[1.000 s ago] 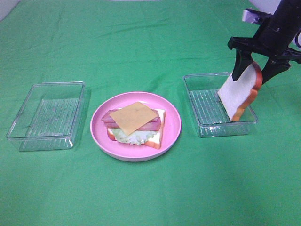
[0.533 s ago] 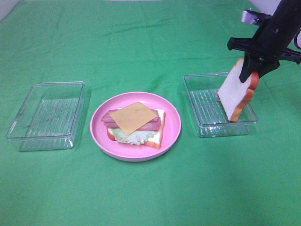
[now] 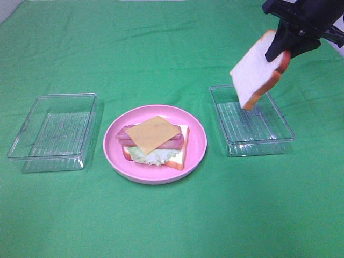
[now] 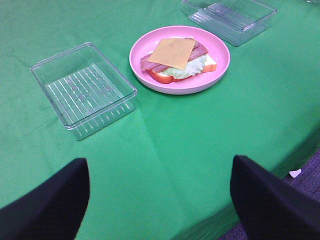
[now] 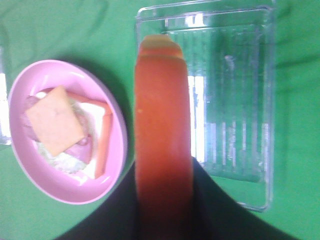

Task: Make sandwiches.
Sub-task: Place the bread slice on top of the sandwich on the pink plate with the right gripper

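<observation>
An open sandwich [image 3: 155, 142] lies on the round pink plate [image 3: 196, 145]: bread slice, pale lettuce, reddish bacon strips, yellow cheese slice on top. It shows too in the left wrist view [image 4: 176, 58] and the right wrist view [image 5: 60, 130]. My right gripper [image 3: 280, 47] is shut on a second bread slice [image 3: 253, 69], white with an orange-brown crust [image 5: 162, 150], and holds it tilted in the air above the right tray [image 3: 251, 121]. My left gripper [image 4: 159, 200] is open and empty, high over the table's near edge, far from the plate.
A clear rectangular tray [image 3: 54, 130] stands left of the plate, another to its right [image 5: 230, 100]; both hold nothing. A green cloth [image 3: 172, 226] covers the table. The table edge and floor show in the left wrist view [image 4: 295, 172].
My right gripper closed on the bread slice standing in the right tray, then lifted it up and a little to the left, out of the tray. The left arm has not moved.
</observation>
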